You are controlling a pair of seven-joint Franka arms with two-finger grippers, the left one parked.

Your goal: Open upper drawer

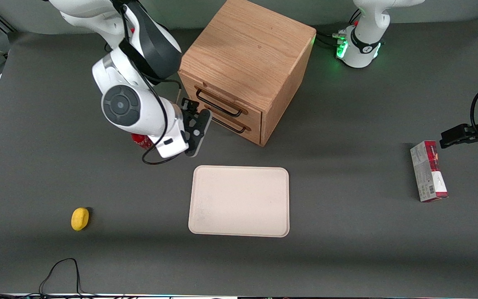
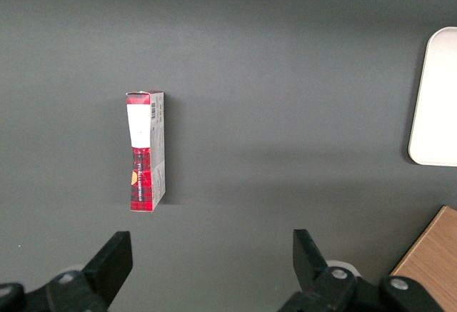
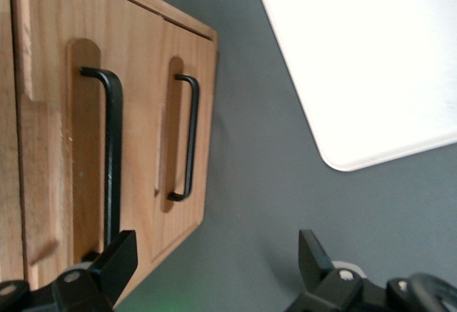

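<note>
The claw (image 1: 195,124) hangs in front of the oak cabinet (image 1: 247,50), close to the drawer fronts and touching neither, with its two black fingers (image 3: 114,265) spread wide and nothing between them. The wrist view looks between those fingers onto both drawer faces; one fingertip lies over the end of the nearer handle in that view, though whether it touches I cannot tell.

The upper drawer (image 1: 218,97) sits shut, flush with the cabinet front, its long black wire handle (image 1: 218,104) set in a shallow recess. Just beneath it the lower drawer (image 1: 232,121) is likewise closed, with the same kind of handle.

A small red object (image 1: 140,141) lies on the table (image 1: 347,249) below the working arm, mostly hidden by it; what it is cannot be made out. Nearer the front camera than the cabinet lies a cream rectangular tray (image 1: 239,201) with rounded corners. Toward the working arm's end of the table, nearer the camera again, rests a small yellow rounded object (image 1: 80,219).

Toward the parked arm's end lies a narrow carton (image 1: 428,171), red tartan with grey sides and a white panel; a barcode shows at one end, but its print is too small to read
</note>
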